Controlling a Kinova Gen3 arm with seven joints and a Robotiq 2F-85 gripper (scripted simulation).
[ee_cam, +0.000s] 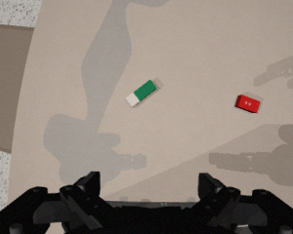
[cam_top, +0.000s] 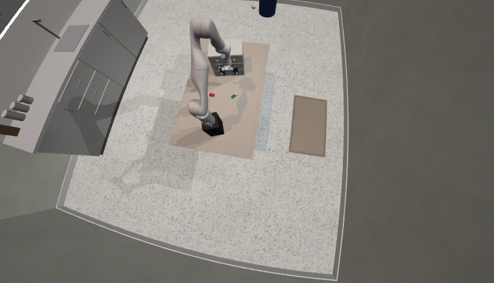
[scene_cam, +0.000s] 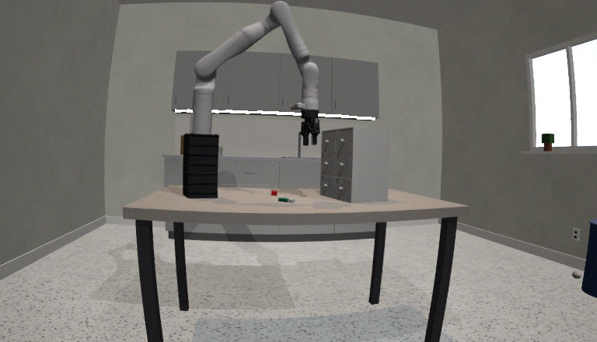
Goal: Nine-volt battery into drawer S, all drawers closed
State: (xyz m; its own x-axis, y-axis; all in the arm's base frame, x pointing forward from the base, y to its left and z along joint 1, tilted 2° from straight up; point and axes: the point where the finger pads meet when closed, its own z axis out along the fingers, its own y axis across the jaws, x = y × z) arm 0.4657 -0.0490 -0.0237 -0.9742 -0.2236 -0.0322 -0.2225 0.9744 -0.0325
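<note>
Bench [scene_cam: 246,218]: tan top, dark legs, on speckled floor [scene_cam: 263,277]. Red nine-volt battery [scene_cam: 274,193] lying mid-bench, beside green-white block [scene_cam: 286,200]. Small chest [scene_cam: 365,166] at one end. Claw [scene_cam: 309,139] spread, empty, hanging before chest front.

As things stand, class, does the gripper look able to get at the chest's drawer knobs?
Probably yes. The open, empty gripper hangs in front of the chest, level with its top drawers, with nothing between them. The drawer knobs face it, and all the drawers look shut.
</note>
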